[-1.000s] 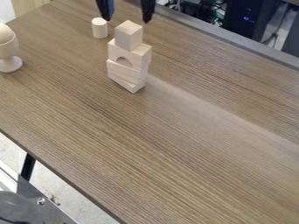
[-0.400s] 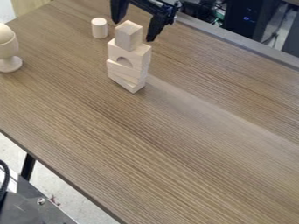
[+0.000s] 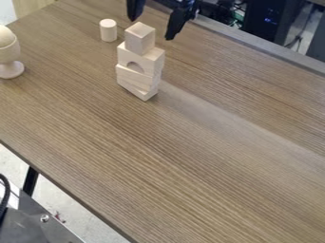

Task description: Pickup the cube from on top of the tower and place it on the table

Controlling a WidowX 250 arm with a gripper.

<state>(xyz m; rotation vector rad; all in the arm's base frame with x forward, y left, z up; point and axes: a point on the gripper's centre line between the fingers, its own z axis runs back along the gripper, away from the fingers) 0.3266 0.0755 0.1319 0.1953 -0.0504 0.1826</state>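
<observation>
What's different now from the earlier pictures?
The gripper has shifted toward the picture's right and ended lower than at first, after rising slightly. It has grabbed nothing. A black cable has appeared at lower left. The cube, tower and small cylinder stayed put.

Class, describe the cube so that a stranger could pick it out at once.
On the brown table, find the tower of pale blocks. The cube is its topmost piece, directly above the arched block. Flat sides set it apart from the round cylinder standing nearby.
</observation>
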